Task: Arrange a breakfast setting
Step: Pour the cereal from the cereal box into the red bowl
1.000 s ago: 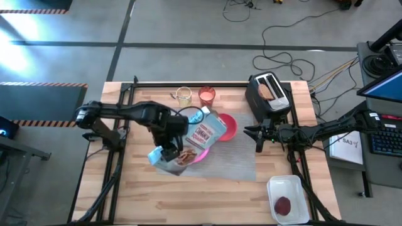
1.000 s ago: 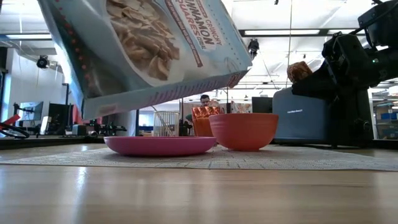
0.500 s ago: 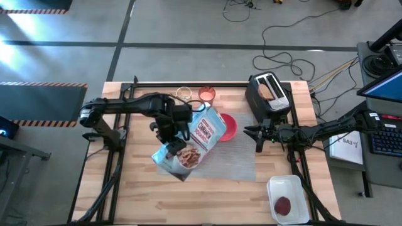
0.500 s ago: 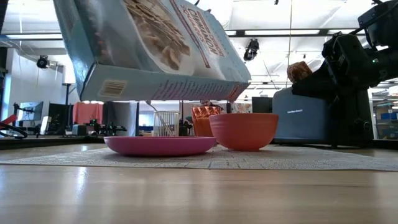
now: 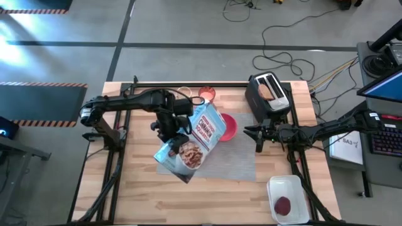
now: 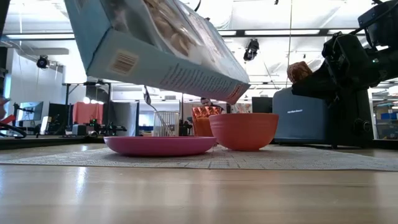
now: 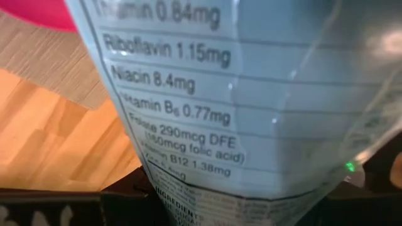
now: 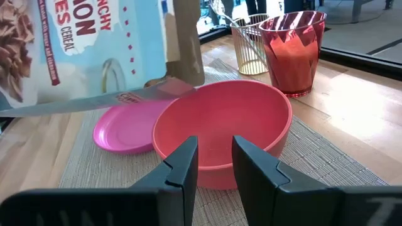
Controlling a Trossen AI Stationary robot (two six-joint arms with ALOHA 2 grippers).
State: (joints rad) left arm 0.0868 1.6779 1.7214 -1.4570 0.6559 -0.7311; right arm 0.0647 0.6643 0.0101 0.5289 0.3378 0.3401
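Left gripper [image 5: 168, 125] is clamped on a cereal box [image 5: 190, 141] and holds it up in the air, tilted, with its open top pointing toward the bowl [image 8: 223, 129] — looks set up for a pour, though no cereal is falling yet. Bowl and plate [image 8: 124, 129] sit side by side on the placemat [image 5: 235, 163], bowl empty. Right gripper [image 8: 213, 160] waits just beside the bowl, fingers a little apart, holding nothing — maybe there to steady it. Behind the bowl: the orange drink [image 8: 291, 50] and a glass with a spoon [image 8: 221, 11] in it. Toaster [image 5: 269, 94] has toast [image 5: 266, 91] sticking out; the patty [image 5: 283, 204] sits in a tray, well apart. The box hangs over the plate, so spills could land there.
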